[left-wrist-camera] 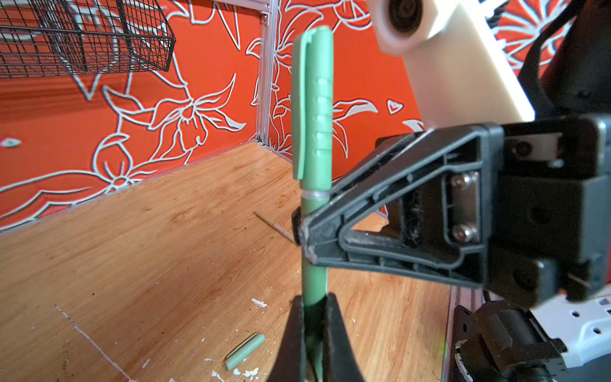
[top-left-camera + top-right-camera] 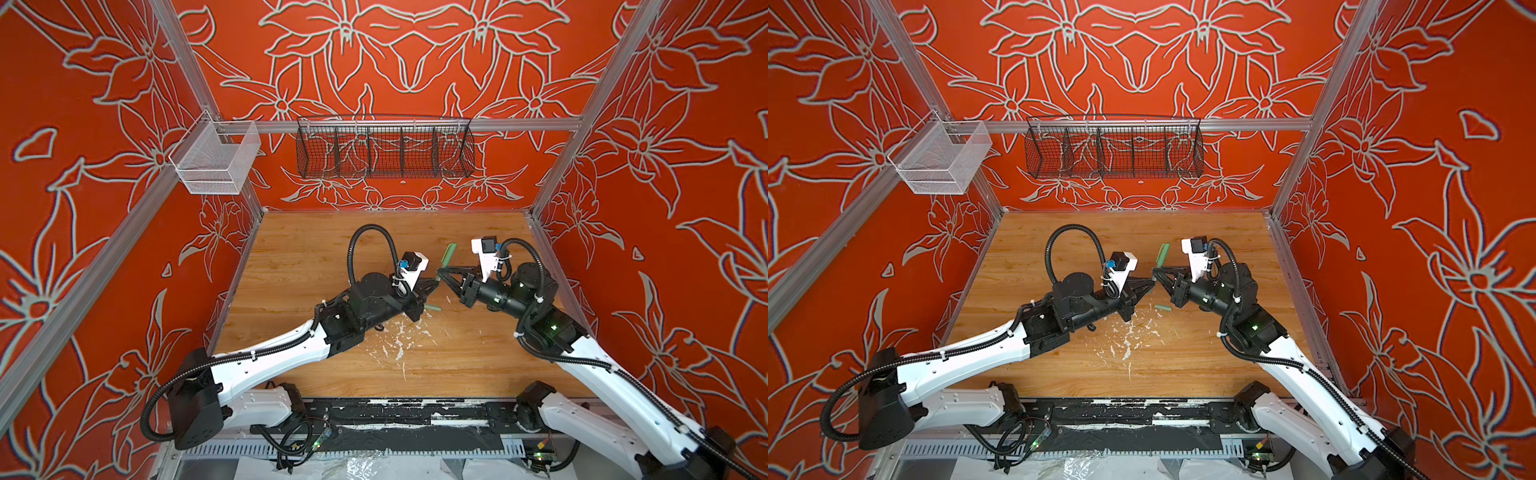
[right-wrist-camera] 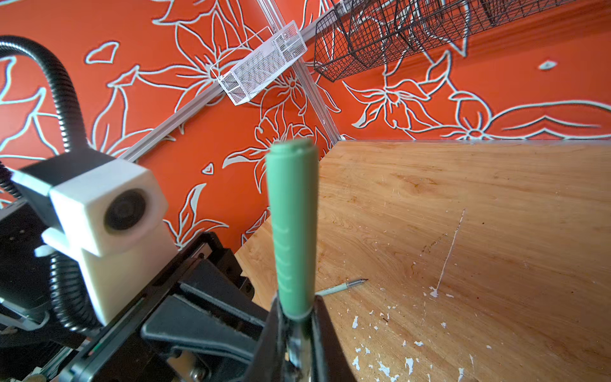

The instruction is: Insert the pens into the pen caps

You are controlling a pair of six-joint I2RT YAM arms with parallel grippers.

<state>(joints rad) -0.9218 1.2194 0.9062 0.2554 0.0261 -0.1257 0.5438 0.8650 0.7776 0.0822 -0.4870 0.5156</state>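
Above the middle of the wooden desk (image 2: 311, 257), the left gripper (image 1: 312, 317) and the right gripper (image 1: 302, 233) meet tip to tip. Both are clamped on one pale green pen (image 1: 313, 281), the right one higher, just under the cap. That pale green cap (image 1: 314, 109) sits on the pen's upper end, while a loose green cap (image 2: 432, 307) lies flat on the desk near its middle.

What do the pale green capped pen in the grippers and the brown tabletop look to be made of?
The pale green capped pen: probably moulded plastic, satin finish; one even colour, moulded clip and ridges. The brown grained tabletop: wood or wood-look laminate, cannot tell which; grain lines, soft sheen, scratches.
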